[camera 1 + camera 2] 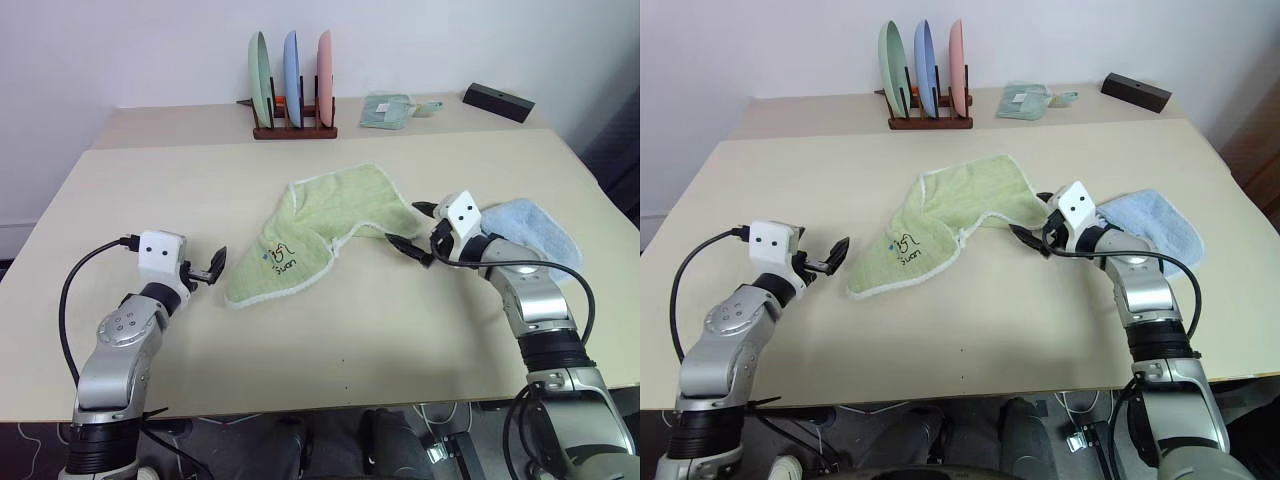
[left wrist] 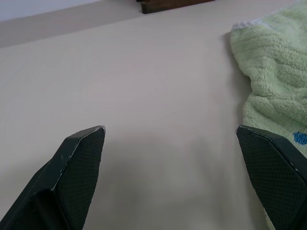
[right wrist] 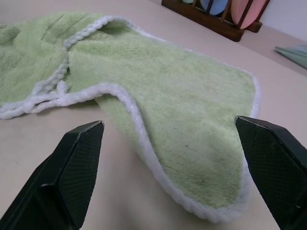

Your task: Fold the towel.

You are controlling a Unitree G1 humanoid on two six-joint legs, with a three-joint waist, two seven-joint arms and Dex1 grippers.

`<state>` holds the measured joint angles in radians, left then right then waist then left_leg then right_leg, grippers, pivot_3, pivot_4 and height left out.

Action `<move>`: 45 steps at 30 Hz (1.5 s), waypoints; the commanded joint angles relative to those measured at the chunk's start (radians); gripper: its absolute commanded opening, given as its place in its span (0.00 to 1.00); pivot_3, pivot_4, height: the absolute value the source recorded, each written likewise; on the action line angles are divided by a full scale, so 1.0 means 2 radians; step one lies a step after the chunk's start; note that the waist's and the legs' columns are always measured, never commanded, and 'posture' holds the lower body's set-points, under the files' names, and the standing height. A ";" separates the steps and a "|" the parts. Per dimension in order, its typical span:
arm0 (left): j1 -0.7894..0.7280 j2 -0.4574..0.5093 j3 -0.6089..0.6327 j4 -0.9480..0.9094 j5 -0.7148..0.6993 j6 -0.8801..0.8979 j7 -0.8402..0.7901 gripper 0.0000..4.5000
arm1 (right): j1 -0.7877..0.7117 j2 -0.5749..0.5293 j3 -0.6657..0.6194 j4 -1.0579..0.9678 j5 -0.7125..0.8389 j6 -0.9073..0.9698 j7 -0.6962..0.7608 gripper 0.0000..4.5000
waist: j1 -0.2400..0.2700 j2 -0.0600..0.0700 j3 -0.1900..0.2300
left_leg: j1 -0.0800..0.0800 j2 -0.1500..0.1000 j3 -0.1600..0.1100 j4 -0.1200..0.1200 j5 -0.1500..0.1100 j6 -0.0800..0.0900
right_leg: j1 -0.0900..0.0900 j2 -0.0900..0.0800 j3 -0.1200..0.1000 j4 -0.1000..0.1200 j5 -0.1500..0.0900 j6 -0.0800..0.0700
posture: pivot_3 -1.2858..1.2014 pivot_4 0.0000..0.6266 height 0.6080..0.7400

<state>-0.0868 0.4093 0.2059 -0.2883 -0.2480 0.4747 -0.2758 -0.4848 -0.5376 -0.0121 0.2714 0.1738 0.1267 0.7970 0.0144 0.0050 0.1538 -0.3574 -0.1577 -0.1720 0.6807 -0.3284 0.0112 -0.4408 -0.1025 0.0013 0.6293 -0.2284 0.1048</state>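
Towel (image 1: pixel 320 235) crumpled on table (image 1: pixel 200 180), 2 claws — left claw (image 1: pixel 212 268), right claw (image 1: pixel 415 230) — open

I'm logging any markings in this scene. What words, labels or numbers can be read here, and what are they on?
Dark embroidered mark on the light green terry towel with white edging: the lower line looks like "Svan", but that reading is uncertain; the symbols above it are too small to read.
No other text shows.

Bare counter (image 1: pixel 150 190) left of towel (image 1: pixel 320 225); blue towel (image 1: pixel 530 230) crowding the right; plate rack (image 1: pixel 293 85) along the far edge.
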 commanded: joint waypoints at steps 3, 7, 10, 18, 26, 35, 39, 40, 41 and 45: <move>-0.016 0.007 -0.002 -0.036 -0.002 0.008 -0.003 0.99 | -0.004 -0.004 -0.004 -0.008 -0.001 -0.008 0.002 1.00 | 0.000 0.000 0.000 | 0.000 0.000 0.000 0.000 0.000 0.000 | 0.000 0.000 0.000 0.000 0.000 0.000 | 0.52 0.24 1.00; -0.020 0.007 -0.021 -0.046 -0.013 0.014 -0.027 0.99 | -0.003 -0.002 -0.003 -0.016 0.004 0.001 0.005 1.00 | 0.000 0.000 0.000 | 0.000 0.000 0.000 0.000 0.000 0.000 | 0.000 0.000 0.000 0.000 0.000 0.000 | 0.52 0.24 1.00; -0.043 0.009 -0.052 -0.060 -0.032 0.029 -0.063 0.99 | 0.004 -0.006 -0.001 -0.036 0.016 0.032 0.019 1.00 | 0.001 0.000 0.000 | 0.000 0.000 0.000 0.000 0.000 0.000 | 0.000 0.000 0.000 0.000 0.000 0.000 | 0.52 0.24 1.00; -0.183 0.013 -0.256 0.000 0.023 0.095 -0.151 0.99 | 0.012 0.005 -0.009 -0.067 -0.002 0.041 -0.025 1.00 | 0.000 0.000 0.000 | 0.000 0.000 0.001 0.000 0.000 0.000 | 0.000 0.000 0.001 0.000 0.000 0.000 | 0.52 0.24 1.00; -0.223 -0.010 -0.303 0.060 0.061 0.155 -0.134 0.99 | 0.081 -0.010 -0.032 -0.151 0.008 0.070 -0.059 1.00 | 0.000 0.000 0.000 | 0.000 0.001 0.001 -0.001 0.000 0.000 | -0.002 0.002 0.003 0.000 0.000 0.000 | 0.52 0.24 1.00; -0.214 -0.027 -0.292 0.073 0.088 0.207 -0.090 0.88 | 0.118 -0.017 -0.043 -0.183 0.009 0.085 -0.068 1.00 | 0.000 0.000 0.000 | 0.001 0.001 0.001 0.000 0.000 0.000 | -0.001 0.002 0.005 0.000 0.001 0.001 | 0.52 0.24 1.00; -0.203 -0.024 -0.281 0.077 0.091 0.201 -0.079 0.47 | 0.111 -0.013 -0.039 -0.180 0.011 0.084 -0.068 1.00 | -0.001 0.000 0.000 | 0.001 0.001 0.002 0.000 0.000 0.000 | -0.001 0.003 0.005 0.000 0.001 0.001 | 0.52 0.24 1.00; -0.201 -0.025 -0.277 0.079 0.091 0.197 -0.076 0.37 | 0.109 -0.012 -0.037 -0.180 0.011 0.084 -0.067 1.00 | -0.001 0.000 0.000 | 0.001 0.001 0.002 0.000 0.000 0.000 | -0.001 0.003 0.005 0.000 0.001 0.001 | 0.52 0.24 1.00; -0.199 -0.023 -0.272 0.080 0.094 0.192 -0.071 0.25 | 0.108 -0.011 -0.034 -0.179 0.011 0.083 -0.065 1.00 | -0.001 0.000 0.000 | 0.001 0.002 0.002 0.000 0.000 0.000 | -0.001 0.003 0.005 0.000 0.001 0.001 | 0.52 0.24 1.00; -0.182 -0.002 -0.256 0.057 0.095 0.178 -0.073 0.01 | 0.107 -0.012 -0.028 -0.176 0.011 0.082 -0.057 1.00 | -0.001 0.000 0.000 | 0.001 0.002 0.003 -0.001 0.000 -0.001 | -0.001 0.003 0.005 0.000 0.001 0.001 | 0.52 0.24 1.00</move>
<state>-0.4728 0.3729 -0.3387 -0.1711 -0.0944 0.8232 -0.4357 -0.2551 -0.5662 -0.0618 -0.0470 0.1806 0.3000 0.6751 0.0122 0.0046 0.1539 -0.3554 -0.1543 -0.1668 0.6795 -0.3292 0.0101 -0.4438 -0.0964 0.0124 0.6301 -0.2273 0.1067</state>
